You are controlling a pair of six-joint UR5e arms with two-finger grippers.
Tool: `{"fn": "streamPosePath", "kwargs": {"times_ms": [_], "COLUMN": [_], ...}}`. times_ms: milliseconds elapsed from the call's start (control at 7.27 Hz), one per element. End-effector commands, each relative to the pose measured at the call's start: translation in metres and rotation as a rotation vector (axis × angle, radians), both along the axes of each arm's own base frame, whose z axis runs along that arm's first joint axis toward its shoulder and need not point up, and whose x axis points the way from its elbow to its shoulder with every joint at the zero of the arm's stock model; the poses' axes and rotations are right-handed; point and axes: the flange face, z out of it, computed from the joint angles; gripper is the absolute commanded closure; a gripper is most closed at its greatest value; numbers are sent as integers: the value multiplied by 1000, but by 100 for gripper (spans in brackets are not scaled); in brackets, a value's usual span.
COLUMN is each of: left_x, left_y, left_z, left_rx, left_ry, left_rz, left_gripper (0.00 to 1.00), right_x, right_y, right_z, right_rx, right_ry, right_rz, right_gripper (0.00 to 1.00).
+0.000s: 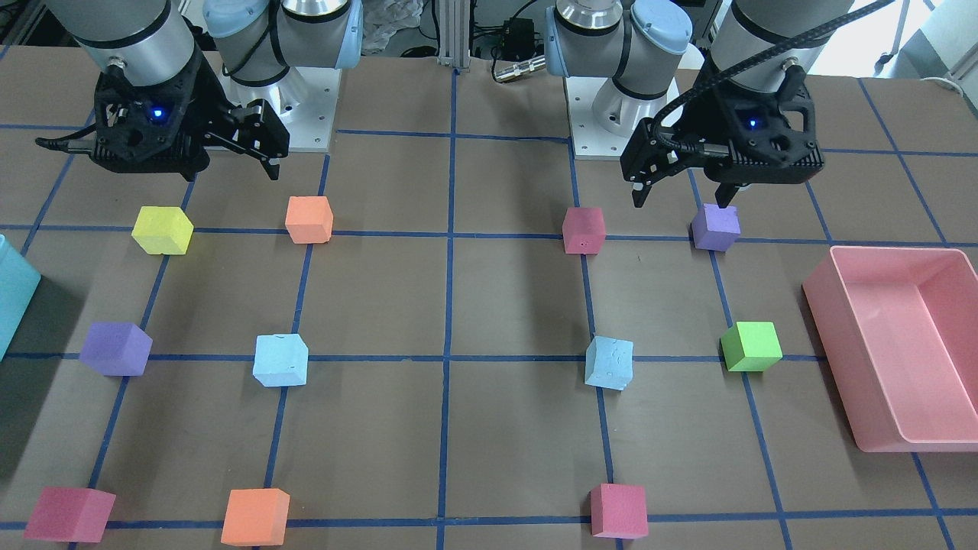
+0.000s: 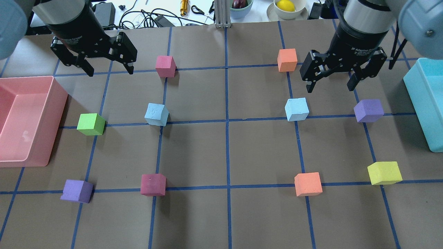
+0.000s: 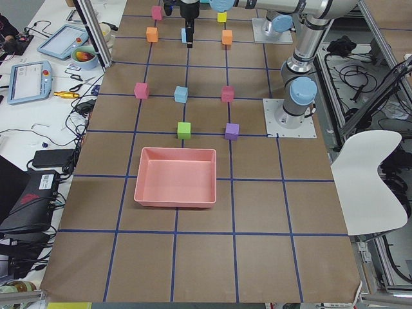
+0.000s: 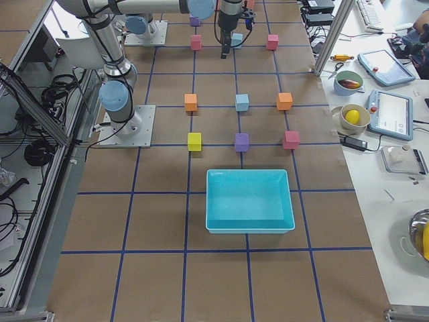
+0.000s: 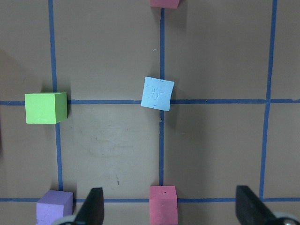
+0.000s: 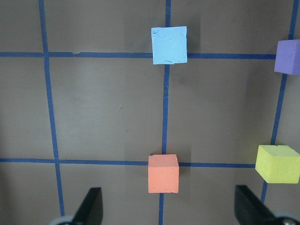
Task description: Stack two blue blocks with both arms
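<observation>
Left, right jaws wide open, empty, above table (image 2: 193, 155); blue blocks (image 2: 156, 114) (image 2: 296, 109) well apart, unstacked.

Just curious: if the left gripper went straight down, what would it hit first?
The left gripper would probably meet bare table by the blue cube, short of the red cube, centred between its open jaws in the wrist view; depth is unclear.

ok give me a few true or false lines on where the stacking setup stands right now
1. The blue blocks lie apart on the table, unstacked. True.
2. The left tool is shut on a block. False: it is open and empty.
3. The right tool is open. True.
4. The green cube lies inside the pink bin. False: it sits on the table beside the bin.
</observation>
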Motion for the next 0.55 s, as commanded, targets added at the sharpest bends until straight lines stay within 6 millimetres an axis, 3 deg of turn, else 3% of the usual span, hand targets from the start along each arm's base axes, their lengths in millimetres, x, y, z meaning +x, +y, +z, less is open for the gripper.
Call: {"fn": "streamPosePath", "kwargs": {"times_ms": [0,413], "left_x": [0,-1], "left_y": [0,2], "left_z": [0,-2], "left_rx": [1,5], "left_ry": [0,0], "left_rz": [1,-4], "left_gripper": [0,0], "right_x": [0,0], "right_y": [0,-3], "right_z": [-1,-6], "right_rx": [1,10], "right_ry": [-1,0], "right_rz": [0,3], "right_gripper": [0,0]}}
